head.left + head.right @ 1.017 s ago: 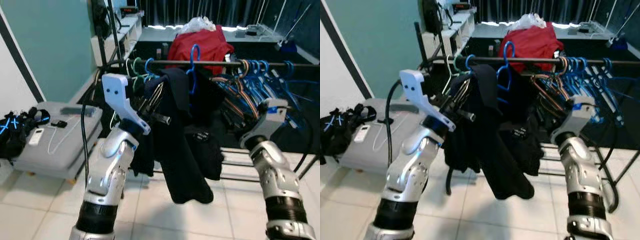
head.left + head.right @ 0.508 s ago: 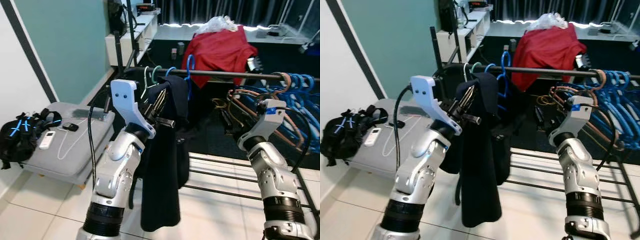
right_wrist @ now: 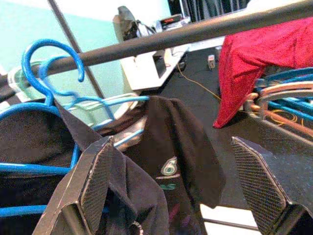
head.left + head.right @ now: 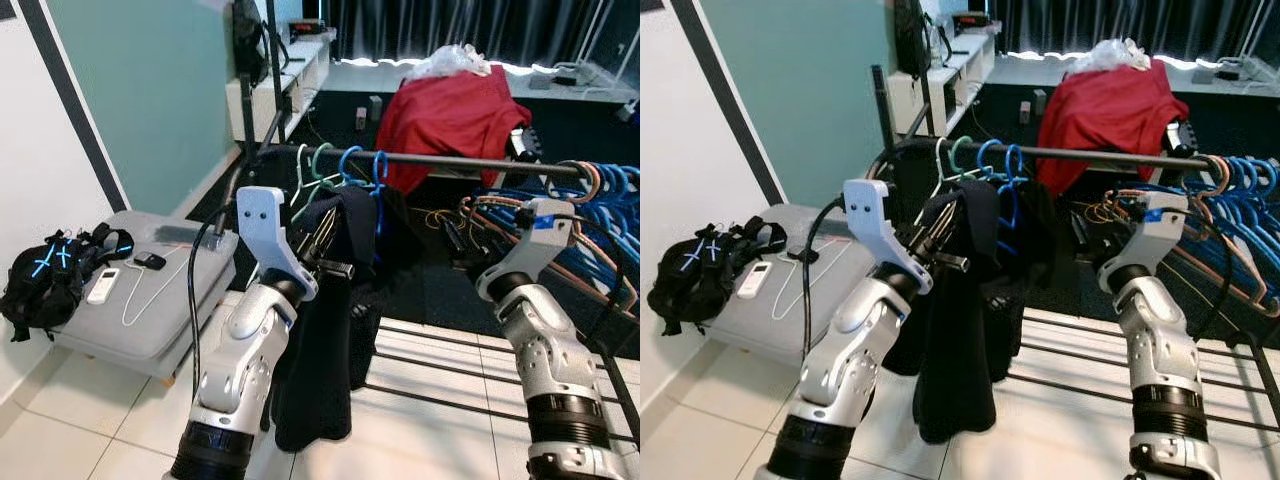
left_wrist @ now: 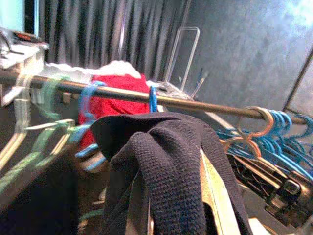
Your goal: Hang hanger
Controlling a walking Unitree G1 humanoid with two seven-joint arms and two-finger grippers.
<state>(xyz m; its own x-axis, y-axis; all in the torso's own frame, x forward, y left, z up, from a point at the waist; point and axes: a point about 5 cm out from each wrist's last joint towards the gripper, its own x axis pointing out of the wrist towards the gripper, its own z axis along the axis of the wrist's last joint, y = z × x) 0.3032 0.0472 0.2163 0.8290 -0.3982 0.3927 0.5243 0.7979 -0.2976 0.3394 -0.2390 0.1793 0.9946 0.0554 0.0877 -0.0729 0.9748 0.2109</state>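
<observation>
Our left claw [image 4: 325,240] was raised in front of the clothes rail [image 4: 470,160], clenched on the blue hanger [image 4: 378,172] that carried a dark garment [image 4: 320,330]. The garment hung down from the claw toward the tiled floor [image 4: 100,420]. The hanger's hook stood at the rail among other hooks; we could not tell whether it rested on the rail or only beside it. In the left wrist view the dark garment [image 5: 166,166] bunched over the fingers, with the blue hook [image 5: 153,99] against the rail [image 5: 195,103].

Our right claw [image 3: 181,186] was released, its 2 fingers [image 3: 95,181] spread wide and holding nothing, just below the rail [image 3: 195,30] and facing a second black garment [image 3: 181,142] on a blue hanger [image 3: 54,73]. In the eye views the right arm [image 4: 545,350] rose toward a cluster of blue and orange hangers [image 4: 590,200] at the rail's right end.

A red cloth [image 4: 450,115] lay draped behind the rail. A grey padded bench with a remote [image 4: 101,286] on it sat on the floor to the left, a black bag [image 4: 45,280] beside it.
</observation>
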